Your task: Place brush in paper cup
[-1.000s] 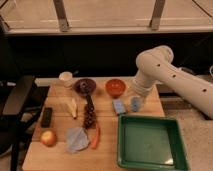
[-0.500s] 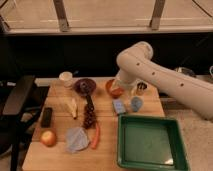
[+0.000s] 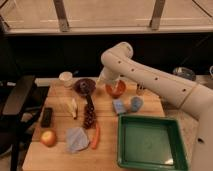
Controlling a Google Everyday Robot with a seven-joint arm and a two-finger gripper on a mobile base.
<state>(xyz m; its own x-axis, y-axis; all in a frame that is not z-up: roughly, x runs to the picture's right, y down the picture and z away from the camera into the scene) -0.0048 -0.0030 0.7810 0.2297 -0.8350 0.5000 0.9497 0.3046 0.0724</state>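
Observation:
The paper cup (image 3: 65, 78), off-white with a tan rim, stands at the table's back left. The purple bowl (image 3: 85, 85) sits just right of it. The slim black brush (image 3: 90, 102) lies on the table, running from the purple bowl's front edge toward me. My white arm comes in from the right and bends down at the back of the table. My gripper (image 3: 103, 81) hangs over the left part of the orange bowl (image 3: 116, 89), above and to the right of the brush and apart from it.
A dark grape bunch (image 3: 89, 118), carrot (image 3: 95, 136), grey-blue cloth (image 3: 76, 139), apple (image 3: 48, 138), black block (image 3: 46, 116) and banana (image 3: 73, 107) lie on the left half. A blue sponge (image 3: 119, 106), blue cup (image 3: 136, 103), metal cup (image 3: 141, 89) and green tray (image 3: 150, 141) are on the right. A chair (image 3: 17, 100) stands at the left.
My arm has swung left across the table, from over the blue cup and sponge to the left part of the orange bowl. The objects have not moved.

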